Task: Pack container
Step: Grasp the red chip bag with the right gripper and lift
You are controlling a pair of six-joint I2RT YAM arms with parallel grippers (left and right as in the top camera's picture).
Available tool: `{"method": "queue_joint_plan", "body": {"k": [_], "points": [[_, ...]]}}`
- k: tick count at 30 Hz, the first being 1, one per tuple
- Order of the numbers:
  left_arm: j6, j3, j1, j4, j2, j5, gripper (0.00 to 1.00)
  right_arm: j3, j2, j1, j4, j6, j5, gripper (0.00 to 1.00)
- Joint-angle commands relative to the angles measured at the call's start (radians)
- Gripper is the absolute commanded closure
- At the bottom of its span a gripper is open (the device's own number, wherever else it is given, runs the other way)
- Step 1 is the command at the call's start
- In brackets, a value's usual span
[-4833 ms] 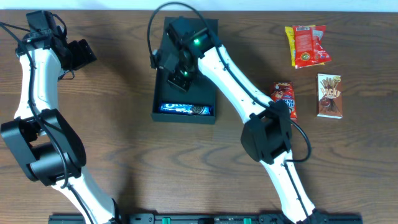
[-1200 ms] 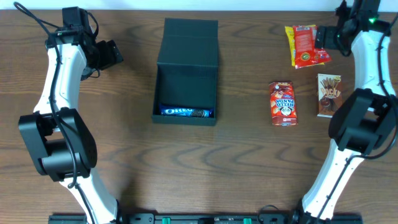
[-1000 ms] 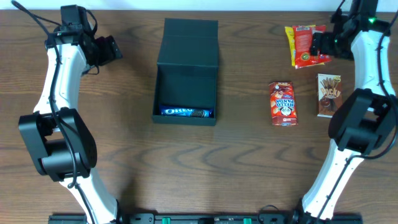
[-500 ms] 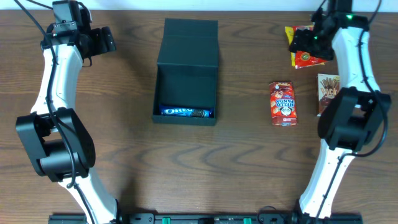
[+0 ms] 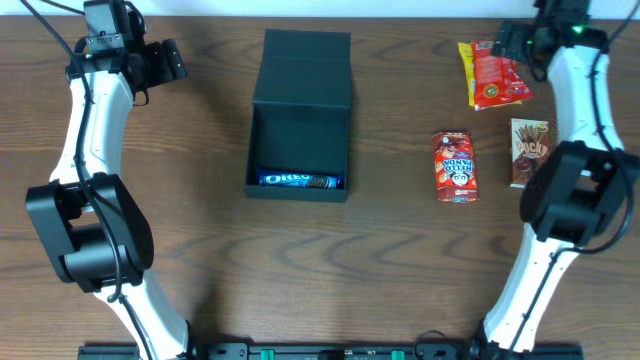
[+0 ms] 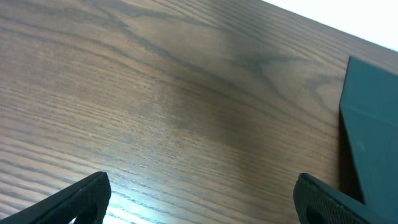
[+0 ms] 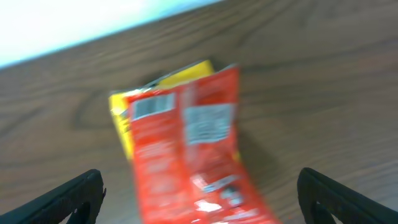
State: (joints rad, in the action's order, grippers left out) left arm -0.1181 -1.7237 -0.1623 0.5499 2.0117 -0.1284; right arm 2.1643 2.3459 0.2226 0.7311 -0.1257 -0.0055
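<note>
Matte black container [image 5: 300, 130], lid [image 5: 308, 65] back toward 12 o'clock; open table [image 5: 200, 220] at 9 o'clock; left gripper [image 6: 205, 202], right gripper [image 7: 202, 196] gape wide.

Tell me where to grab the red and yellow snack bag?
Across its narrow width, near the middle, coming down from above. The red bag lies flat on the table, longer than wide, so open jaws can straddle its long edges.
</note>
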Motion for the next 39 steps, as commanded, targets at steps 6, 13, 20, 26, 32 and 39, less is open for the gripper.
{"method": "queue_joint_plan", "body": {"k": [6, 13, 20, 26, 32, 39], "points": [[-0.089, 0.006, 0.006, 0.003, 0.01, -0.004, 0.05, -0.001, 0.078, 0.053, -0.021, 0.008, -0.063, 0.01], [-0.089, 0.006, 0.014, 0.022, 0.01, -0.004, 0.05, -0.001, 0.109, 0.055, -0.042, 0.011, -0.112, 0.1], [-0.088, 0.006, 0.014, 0.025, 0.01, -0.003, 0.05, -0.001, 0.123, 0.055, -0.041, -0.002, -0.129, 0.18], [-0.084, 0.006, 0.014, 0.025, 0.01, -0.002, 0.05, -0.001, 0.123, 0.055, -0.04, -0.016, -0.134, 0.2], [-0.084, 0.006, 0.012, 0.021, 0.01, 0.001, 0.05, -0.001, 0.13, 0.055, -0.04, -0.016, -0.087, 0.19], [-0.084, 0.006, 0.012, 0.021, 0.01, 0.005, 0.05, -0.001, 0.163, 0.055, -0.044, -0.047, -0.097, 0.18]]}}
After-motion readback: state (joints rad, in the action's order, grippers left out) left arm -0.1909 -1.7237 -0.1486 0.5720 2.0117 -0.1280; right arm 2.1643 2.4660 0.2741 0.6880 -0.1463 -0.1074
